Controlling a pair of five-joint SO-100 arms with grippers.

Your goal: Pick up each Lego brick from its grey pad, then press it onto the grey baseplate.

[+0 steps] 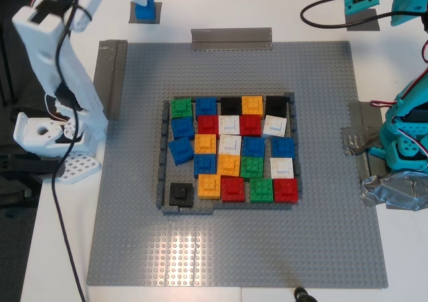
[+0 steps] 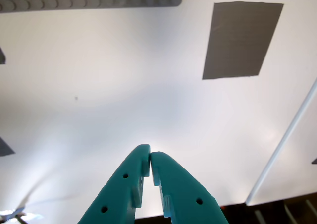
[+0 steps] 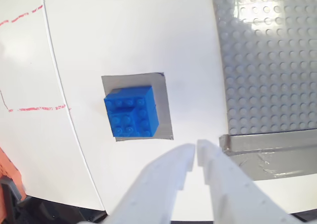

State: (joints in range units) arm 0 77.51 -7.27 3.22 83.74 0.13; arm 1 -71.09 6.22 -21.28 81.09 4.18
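My second gripper [image 3: 196, 152]: jaws closed, empty. Blue brick [image 3: 131, 110] on grey pad [image 3: 162, 105] just ahead of tips, apart from them. Baseplate [image 3: 267, 60] to one side, cut off by frame.
My first gripper [image 2: 150, 160]: jaws closed, empty; bare pad [image 2: 241, 39] well ahead. Exterior view: both grippers cropped.

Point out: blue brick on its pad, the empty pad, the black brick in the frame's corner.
Blue brick [image 3: 131, 111], second wrist view, middle of its studded top.
Empty pad [image 2: 241, 39], first wrist view, centre of the bare patch.
Black brick [image 1: 180, 194], exterior view, its top face.
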